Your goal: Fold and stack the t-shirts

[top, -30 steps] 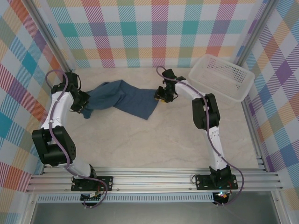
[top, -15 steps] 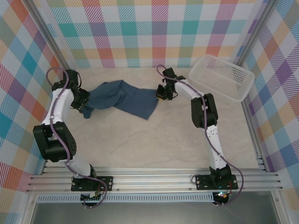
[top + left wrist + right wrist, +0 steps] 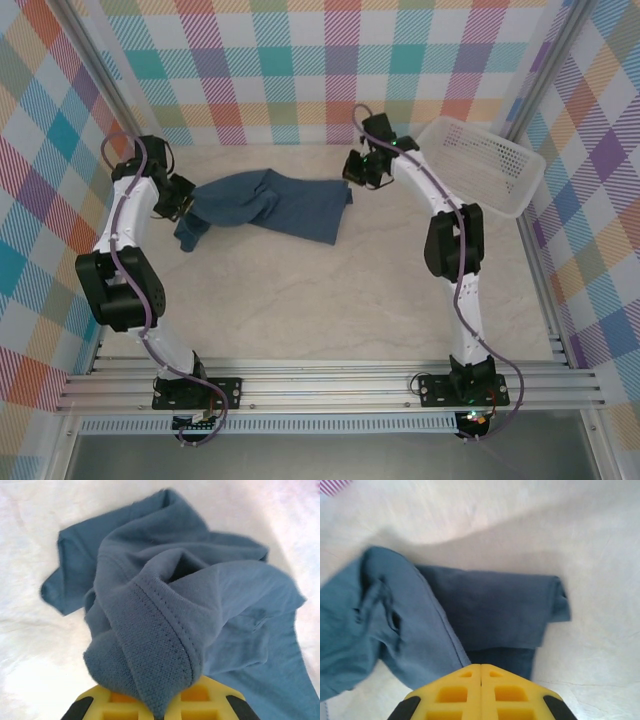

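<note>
So the dark blue t-shirt (image 3: pixel 268 205) is being lifted off the table (image 3: pixel 330 300), towards the far side and a bit left of centre. It isn't folded at all. It's just one rumpled strip running left to right, bunched and twisted at its left end and flatter towards its right end, where a blunt corner points back at the near side. One loose bit hangs down on the near-left.

The left gripper (image 3: pixel 186 203) is right at that bunched left end and it's clamped on the cloth. From the left wrist camera you can see a thick stitched hem draped over and pinched between the yellow pads (image 3: pixel 205 700), with the rest of the fabric piling up beyond it.

The right gripper (image 3: pixel 359 172) sits just past the shirt's far-right end. In its own wrist view the two yellow pads (image 3: pixel 452 692) are pressed flat together with only a thin seam between them, and the shirt is hanging above the table. I honestly can't tell if any cloth is caught in there.

Further right, in the far-right corner, there's a white mesh basket (image 3: pixel 500 190), well apart from the shirt. Bright plaid walls (image 3: pixel 300 70) surround the table.
</note>
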`<state>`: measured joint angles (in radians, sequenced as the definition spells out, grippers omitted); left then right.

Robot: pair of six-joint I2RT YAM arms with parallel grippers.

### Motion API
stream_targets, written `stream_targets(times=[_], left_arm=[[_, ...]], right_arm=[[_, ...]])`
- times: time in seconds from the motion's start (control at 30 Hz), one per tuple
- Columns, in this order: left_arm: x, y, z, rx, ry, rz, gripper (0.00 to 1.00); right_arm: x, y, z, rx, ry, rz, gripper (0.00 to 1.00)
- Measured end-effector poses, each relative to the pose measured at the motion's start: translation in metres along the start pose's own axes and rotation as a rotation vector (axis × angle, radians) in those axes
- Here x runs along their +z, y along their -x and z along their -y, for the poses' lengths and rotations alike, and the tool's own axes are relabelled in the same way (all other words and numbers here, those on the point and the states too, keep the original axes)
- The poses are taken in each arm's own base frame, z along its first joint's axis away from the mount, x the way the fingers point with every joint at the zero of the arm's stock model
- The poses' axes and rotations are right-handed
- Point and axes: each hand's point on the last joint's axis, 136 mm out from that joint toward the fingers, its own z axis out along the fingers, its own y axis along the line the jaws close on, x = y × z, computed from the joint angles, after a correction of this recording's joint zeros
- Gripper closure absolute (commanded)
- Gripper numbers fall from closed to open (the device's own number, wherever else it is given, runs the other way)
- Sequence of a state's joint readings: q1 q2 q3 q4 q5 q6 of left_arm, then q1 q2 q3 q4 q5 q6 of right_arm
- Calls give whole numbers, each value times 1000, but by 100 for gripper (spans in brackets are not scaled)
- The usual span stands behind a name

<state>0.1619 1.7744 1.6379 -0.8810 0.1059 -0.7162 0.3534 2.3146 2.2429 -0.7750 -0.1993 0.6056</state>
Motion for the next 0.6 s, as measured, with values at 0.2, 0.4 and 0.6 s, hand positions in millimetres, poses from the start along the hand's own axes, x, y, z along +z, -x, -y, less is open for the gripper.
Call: stream_targets(times=[0.2,0.4,0.6], left_arm=[[-32,43,80,10,-223,64,100],[-103,66,138,60,-453,152,100],[-115,25,96,62,-422,121,98]], right_arm=[[-100,91,-29,-13,122,254,100],[-184,129,-37,-42,194,425,100],[-198,60,-21,-39,136,346,100]])
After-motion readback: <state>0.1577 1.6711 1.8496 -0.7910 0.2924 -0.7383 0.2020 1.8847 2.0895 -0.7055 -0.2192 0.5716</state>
